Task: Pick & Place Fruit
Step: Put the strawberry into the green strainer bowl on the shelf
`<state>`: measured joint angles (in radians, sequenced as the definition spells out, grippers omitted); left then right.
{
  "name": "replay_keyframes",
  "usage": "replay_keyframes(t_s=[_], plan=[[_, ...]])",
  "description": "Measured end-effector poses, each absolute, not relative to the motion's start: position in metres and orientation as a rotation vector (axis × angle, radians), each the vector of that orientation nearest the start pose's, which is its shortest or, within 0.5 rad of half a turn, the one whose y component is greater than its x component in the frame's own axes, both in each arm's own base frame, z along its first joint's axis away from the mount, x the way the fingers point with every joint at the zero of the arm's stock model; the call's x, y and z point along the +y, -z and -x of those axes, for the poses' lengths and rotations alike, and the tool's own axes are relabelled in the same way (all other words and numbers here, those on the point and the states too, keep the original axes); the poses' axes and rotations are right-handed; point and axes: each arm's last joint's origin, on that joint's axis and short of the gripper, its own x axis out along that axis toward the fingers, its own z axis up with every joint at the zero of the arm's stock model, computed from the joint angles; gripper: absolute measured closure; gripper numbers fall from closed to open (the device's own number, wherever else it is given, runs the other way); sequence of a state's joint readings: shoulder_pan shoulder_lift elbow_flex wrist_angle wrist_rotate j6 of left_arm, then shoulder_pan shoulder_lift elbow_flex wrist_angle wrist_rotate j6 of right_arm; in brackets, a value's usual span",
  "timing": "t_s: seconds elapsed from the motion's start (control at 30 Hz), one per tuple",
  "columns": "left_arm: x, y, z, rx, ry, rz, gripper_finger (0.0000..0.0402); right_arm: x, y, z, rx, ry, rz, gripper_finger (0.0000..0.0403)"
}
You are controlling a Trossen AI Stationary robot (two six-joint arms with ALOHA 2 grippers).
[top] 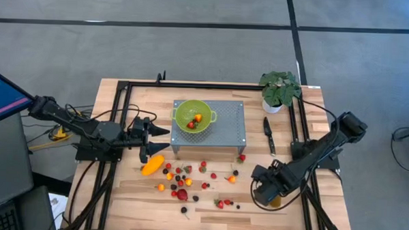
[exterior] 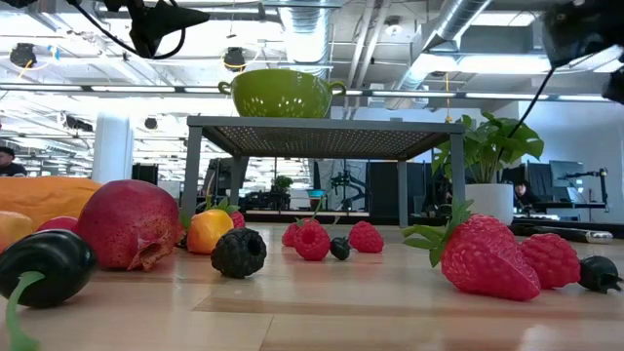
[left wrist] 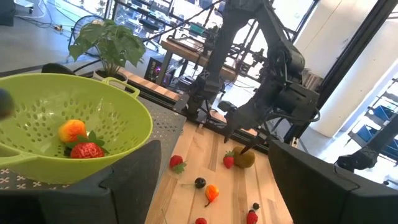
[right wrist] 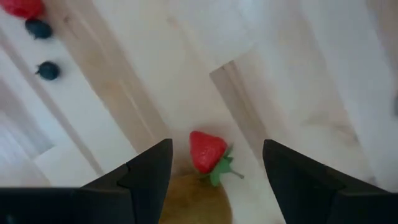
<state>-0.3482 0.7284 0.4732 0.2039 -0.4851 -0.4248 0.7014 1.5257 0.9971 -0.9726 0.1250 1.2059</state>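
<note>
Small red, orange and dark fruit pieces (top: 188, 181) lie scattered on the wooden table, with a long orange-yellow fruit (top: 152, 165) and a red round fruit (top: 182, 194) among them. A green colander (top: 193, 116) holding a strawberry and an orange piece (left wrist: 73, 130) stands on a grey perforated stand (top: 228, 123). My right gripper (right wrist: 214, 168) points down, open, above a brown-green kiwi (right wrist: 194, 200) and a strawberry (right wrist: 208, 151) near the table's right side (top: 275, 199). My left gripper (left wrist: 211, 186) hangs open and level, left of the stand (top: 154, 142).
A potted plant (top: 279, 89) stands at the far right corner, with a black-handled knife (top: 268, 134) lying in front of it. Black frame rails (top: 123, 112) run along the table's left, far and right sides. Bare wood lies near the front edge.
</note>
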Motion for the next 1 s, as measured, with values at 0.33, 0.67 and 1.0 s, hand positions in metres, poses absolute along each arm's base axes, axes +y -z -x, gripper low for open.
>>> replay_keyframes(t_s=[0.33, 0.67, 1.0], plan=[[-0.045, -0.271, -0.163, 0.017, -0.145, 0.403, 0.0111, 0.17, -0.182, -0.187, 1.4, 0.358, -0.387, 0.0159], [-0.045, -0.271, -0.163, 0.017, -0.145, 0.403, 0.0111, 0.164, -0.164, -0.181, 1.401, 0.377, -0.401, 0.0159], [-0.045, -0.271, -0.163, 0.016, -0.145, 0.404, 0.0111, 0.159, -0.15, -0.176, 1.401, 0.381, -0.408, 0.0159]])
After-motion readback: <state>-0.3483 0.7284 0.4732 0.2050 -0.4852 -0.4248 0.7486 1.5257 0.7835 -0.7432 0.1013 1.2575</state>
